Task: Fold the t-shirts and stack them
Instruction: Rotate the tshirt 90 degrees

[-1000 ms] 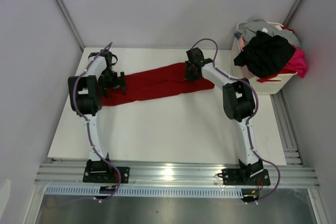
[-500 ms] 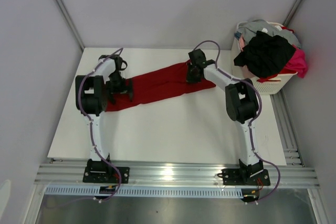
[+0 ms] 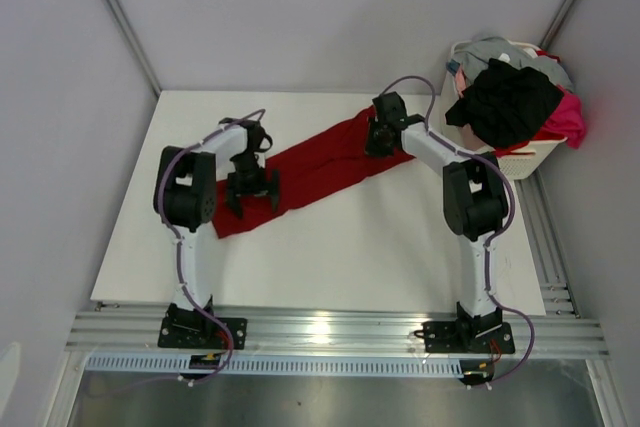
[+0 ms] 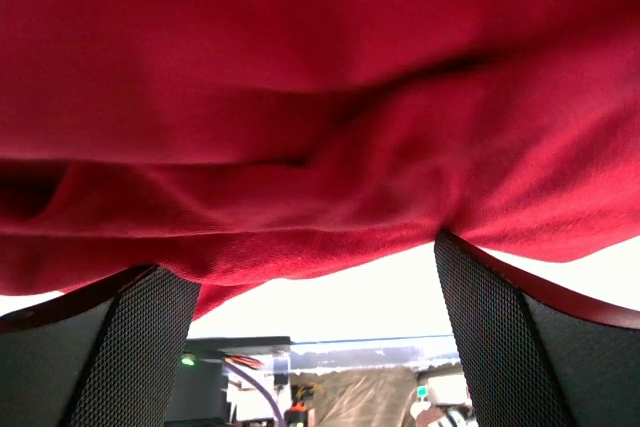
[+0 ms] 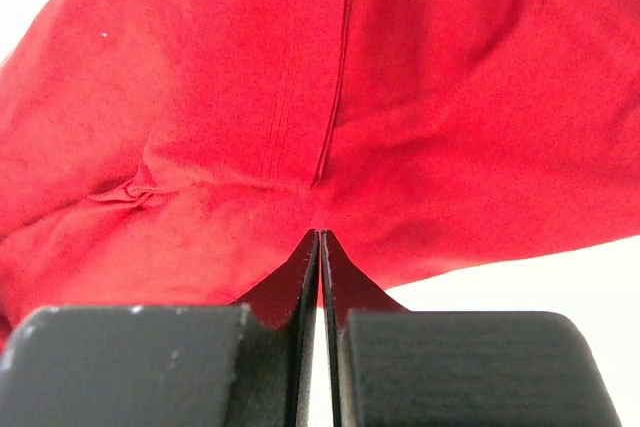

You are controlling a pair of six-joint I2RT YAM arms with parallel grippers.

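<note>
- On the table (image 3: 350, 247), where's the job at? Quick pls.
- Early, I'd say. Only the dark red tee (image 3: 320, 159) is out. It lies as a long bunched band on the diagonal, from far right to near left. It isn't spread flat, there's no fold I can make out, and there's no stack anywhere.
- Grippers?
- Right gripper (image 3: 381, 137) is at the far end, jaws pressed together on nothing, just over the red cloth (in the wrist view, the cloth lies loose beneath the bare tips). Left gripper (image 3: 250, 189) sits over the near end. Its fingers (image 4: 130, 337) are spread wide w/ cloth draped across betw. them, nothing clamped.
- And the rest?
- Black tee (image 3: 505, 102), pink tee (image 3: 570, 119) and grey tee (image 3: 490, 49) are all heaped in the white basket (image 3: 515, 165) at the far right corner.
- So what's left?
- Nearly all of it, imo: flatten the red one and fold it, do the same for each tee in the basket, then stack.
</note>
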